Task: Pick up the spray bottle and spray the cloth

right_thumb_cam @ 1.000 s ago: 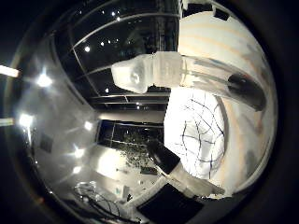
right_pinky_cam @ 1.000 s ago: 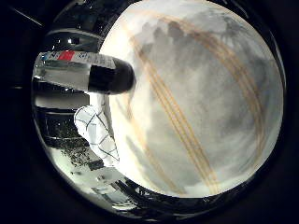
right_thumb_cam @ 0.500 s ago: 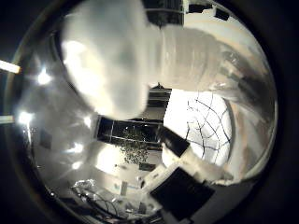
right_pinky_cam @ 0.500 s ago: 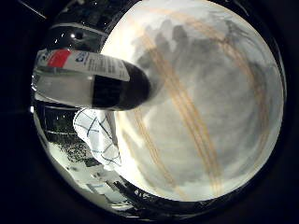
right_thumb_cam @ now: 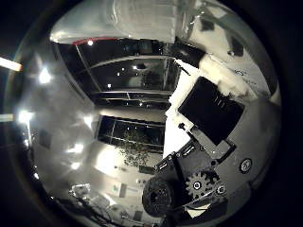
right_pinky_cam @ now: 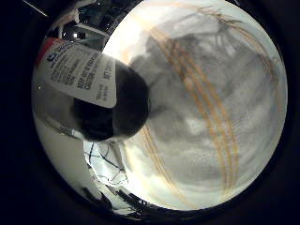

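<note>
Little-finger palm view, spray bottle [right_pinky_cam: 89,91] fills frame near palm, striped cloth [right_pinky_cam: 211,117] beneath, thumb view shows hand [right_thumb_cam: 208,142] parts, grip state unclear

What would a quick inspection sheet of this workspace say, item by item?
Surface: hidden under the cloth.
Job's things: spray bottle, labelled, dark at its end, very close to the palm; pale cloth with orange stripes spread beyond it.
Clutter: nothing seen.
Hand: black and white geared parts of the hand show; grip cannot be told.
Cables: left out.
Surroundings: dim room with ceiling lights.
</note>
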Controlling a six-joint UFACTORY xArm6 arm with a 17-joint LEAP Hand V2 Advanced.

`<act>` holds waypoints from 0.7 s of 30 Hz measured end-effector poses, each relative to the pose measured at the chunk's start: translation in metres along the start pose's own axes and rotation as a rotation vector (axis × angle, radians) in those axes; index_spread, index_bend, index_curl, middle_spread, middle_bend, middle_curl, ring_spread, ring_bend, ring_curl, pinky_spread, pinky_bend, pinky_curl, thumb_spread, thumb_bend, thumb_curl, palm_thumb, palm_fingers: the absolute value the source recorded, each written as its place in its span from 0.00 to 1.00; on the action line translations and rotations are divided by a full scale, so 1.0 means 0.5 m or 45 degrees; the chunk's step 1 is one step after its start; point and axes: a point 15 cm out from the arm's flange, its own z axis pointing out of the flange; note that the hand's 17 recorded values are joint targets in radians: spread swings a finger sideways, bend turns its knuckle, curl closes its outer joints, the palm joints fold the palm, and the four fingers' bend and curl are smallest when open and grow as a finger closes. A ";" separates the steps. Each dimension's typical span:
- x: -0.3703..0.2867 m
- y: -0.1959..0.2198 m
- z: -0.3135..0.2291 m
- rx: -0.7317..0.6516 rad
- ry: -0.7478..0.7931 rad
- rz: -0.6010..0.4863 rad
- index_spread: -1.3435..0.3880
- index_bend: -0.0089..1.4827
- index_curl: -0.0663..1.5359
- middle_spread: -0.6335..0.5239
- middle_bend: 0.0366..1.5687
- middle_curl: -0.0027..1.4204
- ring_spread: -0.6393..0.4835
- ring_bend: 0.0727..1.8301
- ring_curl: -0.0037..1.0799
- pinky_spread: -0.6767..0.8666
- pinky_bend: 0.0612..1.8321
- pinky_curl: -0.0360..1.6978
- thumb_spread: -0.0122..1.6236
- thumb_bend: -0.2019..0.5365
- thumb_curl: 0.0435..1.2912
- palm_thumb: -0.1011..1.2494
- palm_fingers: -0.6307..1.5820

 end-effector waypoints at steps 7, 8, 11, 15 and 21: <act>-0.065 0.008 0.005 -0.040 -0.156 0.000 0.65 0.72 0.52 0.48 0.79 0.47 0.43 0.76 0.54 0.30 0.70 0.37 0.54 0.27 0.43 0.91 0.85; -0.070 0.006 0.003 -0.041 -0.158 -0.007 0.65 0.73 0.52 0.48 0.80 0.47 0.43 0.76 0.54 0.30 0.70 0.38 0.54 0.26 0.44 0.91 0.85; -0.085 0.007 -0.003 -0.061 -0.159 -0.041 0.66 0.76 0.52 0.48 0.83 0.47 0.43 0.79 0.56 0.33 0.71 0.42 0.53 0.26 0.49 0.91 0.83; -0.104 0.024 -0.021 -0.153 -0.129 -0.110 0.67 0.78 0.51 0.48 0.85 0.46 0.43 0.80 0.57 0.34 0.70 0.47 0.52 0.26 0.53 0.91 0.82; -0.122 0.060 -0.084 -0.353 -0.022 -0.226 0.66 0.80 0.50 0.49 0.87 0.45 0.43 0.81 0.57 0.34 0.67 0.54 0.50 0.25 0.58 0.91 0.81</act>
